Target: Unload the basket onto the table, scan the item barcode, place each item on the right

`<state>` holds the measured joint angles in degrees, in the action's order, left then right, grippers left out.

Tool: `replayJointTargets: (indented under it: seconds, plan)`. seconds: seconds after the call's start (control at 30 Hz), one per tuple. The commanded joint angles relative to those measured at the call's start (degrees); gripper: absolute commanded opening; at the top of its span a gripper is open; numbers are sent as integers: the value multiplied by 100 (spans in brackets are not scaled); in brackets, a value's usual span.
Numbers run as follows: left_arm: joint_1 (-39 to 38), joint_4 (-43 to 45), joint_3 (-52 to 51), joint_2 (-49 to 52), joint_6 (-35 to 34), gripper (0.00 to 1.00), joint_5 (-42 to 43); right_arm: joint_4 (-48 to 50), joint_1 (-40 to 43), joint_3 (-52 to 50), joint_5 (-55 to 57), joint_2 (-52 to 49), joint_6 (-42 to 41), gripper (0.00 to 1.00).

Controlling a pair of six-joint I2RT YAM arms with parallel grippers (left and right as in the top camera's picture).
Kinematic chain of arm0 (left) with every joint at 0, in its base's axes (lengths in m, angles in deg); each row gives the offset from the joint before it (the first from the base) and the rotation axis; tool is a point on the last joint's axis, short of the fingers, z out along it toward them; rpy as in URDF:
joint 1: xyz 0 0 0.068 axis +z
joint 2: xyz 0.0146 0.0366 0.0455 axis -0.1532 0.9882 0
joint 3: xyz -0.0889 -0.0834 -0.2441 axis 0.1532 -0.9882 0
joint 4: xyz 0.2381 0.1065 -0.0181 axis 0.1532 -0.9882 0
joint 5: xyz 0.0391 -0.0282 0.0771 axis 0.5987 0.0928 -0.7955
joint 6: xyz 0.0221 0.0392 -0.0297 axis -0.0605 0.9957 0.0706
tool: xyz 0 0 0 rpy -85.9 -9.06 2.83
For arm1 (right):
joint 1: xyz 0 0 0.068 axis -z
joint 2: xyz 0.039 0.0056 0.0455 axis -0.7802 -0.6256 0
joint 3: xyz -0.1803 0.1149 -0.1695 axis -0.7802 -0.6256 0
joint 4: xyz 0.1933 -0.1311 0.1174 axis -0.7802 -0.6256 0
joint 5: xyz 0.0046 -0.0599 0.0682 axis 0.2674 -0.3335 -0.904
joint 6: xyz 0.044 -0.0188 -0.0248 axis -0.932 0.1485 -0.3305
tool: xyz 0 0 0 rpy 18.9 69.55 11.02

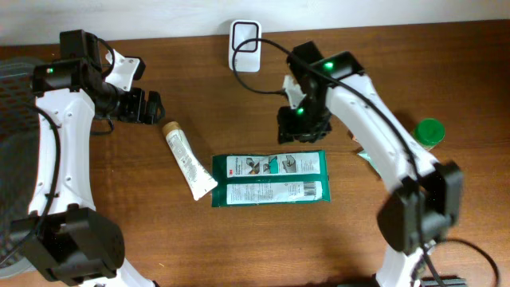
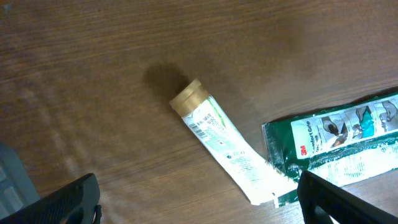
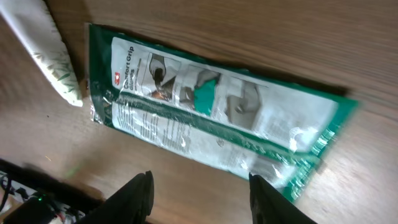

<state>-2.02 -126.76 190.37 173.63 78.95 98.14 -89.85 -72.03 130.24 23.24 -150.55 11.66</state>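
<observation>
**Overhead: green packet [image 1: 269, 179] lies flat on the bench [image 1: 358, 239], both pincers released**

Seen from overhead, the packet lies lengthwise near the middle of the brown wooden bench, printed side up. Its upper half shows pictures. Its lower half shows small print, with a barcode [image 1: 307, 190] towards the right end.

A white tube [image 1: 189, 159] with a gold cap lies slanted just to the packet's left, cap pointing up and away. Its flat crimped end meets the packet's left edge, though I cannot tell if it overlaps. The left wrist view also shows a small barcode on the tube, close to the cap.

A white scanner [image 1: 245, 44] sits at the far edge of the bench, well apart from the packet. A green-capped bottle [image 1: 429, 132] stands near the right edge, partly behind the right arm.

The right pincer [image 1: 304, 131] hangs just above the packet's upper edge, towards its right half. In the right wrist view its two dark fingers [image 3: 138, 199] stand apart. Only the bench and the packet's lower edge show between them, so it grasps nothing.

The left pincer [image 1: 150, 108] is off to the left, near the tube's cap but not touching it. The left wrist view shows its fingers [image 2: 68, 202] spread wide, with bare wood between them.
</observation>
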Motion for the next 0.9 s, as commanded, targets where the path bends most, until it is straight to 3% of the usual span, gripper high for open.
replayJointTargets:
  seconds: [0.0, 0.1, 0.17, 0.4, 0.47, 0.53, 0.57, 0.87]
  plan:
    - [15, -9, 68, -116, 68, 99, 81, -376, 42, 96, 614, 1027, -101, 48]
    - [15, -9, 68, -116, 68, 99, 81, -1176, 398, 76, 627, 1543, -203, 48]
    - [15, -9, 68, -116, 70, 99, 81, -1147, 474, -254, 627, 1537, -210, 48]
    - [15, -9, 68, -116, 70, 99, 81, 457, 459, -3338, 212, 1537, -859, 48]
    - [15, -7, 68, -116, 68, 99, 81, 870, 459, -3936, 155, 1537, -1010, 38]
    - [15, -9, 68, -116, 68, 99, 81, 1335, 424, -4406, 153, 1537, -1117, 15]
    - [15, -9, 68, -116, 70, 99, 81, 1504, 356, -4559, 155, 1537, -1252, 13]
    - [15, -9, 68, -116, 68, 99, 81, 2444, 378, -4861, 474, 822, -1233, 12]
